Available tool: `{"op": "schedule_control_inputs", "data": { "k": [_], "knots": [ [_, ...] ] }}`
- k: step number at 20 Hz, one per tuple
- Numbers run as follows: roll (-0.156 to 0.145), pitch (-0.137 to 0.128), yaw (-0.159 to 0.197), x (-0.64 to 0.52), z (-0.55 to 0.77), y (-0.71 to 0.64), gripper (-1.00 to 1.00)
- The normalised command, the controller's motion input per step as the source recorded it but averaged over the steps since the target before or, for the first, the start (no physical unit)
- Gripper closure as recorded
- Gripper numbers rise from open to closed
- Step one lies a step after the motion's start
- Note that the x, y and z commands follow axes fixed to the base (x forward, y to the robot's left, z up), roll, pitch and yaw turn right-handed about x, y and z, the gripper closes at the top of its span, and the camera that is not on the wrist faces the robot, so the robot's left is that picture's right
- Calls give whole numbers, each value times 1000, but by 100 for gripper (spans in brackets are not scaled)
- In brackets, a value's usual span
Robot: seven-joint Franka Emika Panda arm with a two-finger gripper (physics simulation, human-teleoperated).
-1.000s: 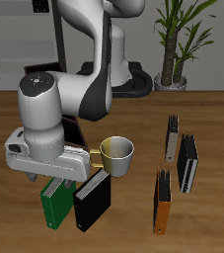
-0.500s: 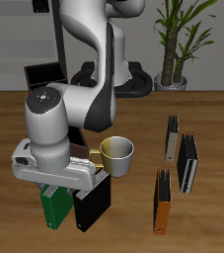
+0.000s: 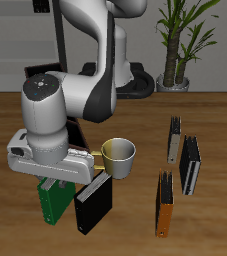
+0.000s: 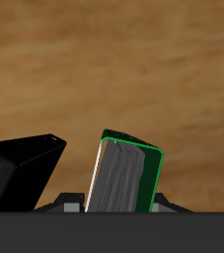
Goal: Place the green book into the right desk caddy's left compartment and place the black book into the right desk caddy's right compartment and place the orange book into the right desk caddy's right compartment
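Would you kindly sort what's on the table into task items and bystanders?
Task items: green book, in the tool; black book; orange book.

Bystanders: mug; tan-grey book; slimmer black book; potted plant.

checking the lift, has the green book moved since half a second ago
Yes. The green book now sits tilted and slightly higher between the tool fingers, while the black book beside it lies where it was, so it has lifted off the table.
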Motion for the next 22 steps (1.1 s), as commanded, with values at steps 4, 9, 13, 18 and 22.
{"op": "schedule_control_inputs", "data": {
  "k": [4, 9, 13, 18, 22],
  "knots": [
    [-49, -57, 42, -265, 624, 2, 100],
    [-64, -77, 91, -615, 965, -33, 100],
    [-26, -38, 81, -731, 717, 71, 100],
    [44, -102, 125, -828, 689, 186, 100],
    [16, -32, 154, -593, 377, 114, 100]
  ]
}}
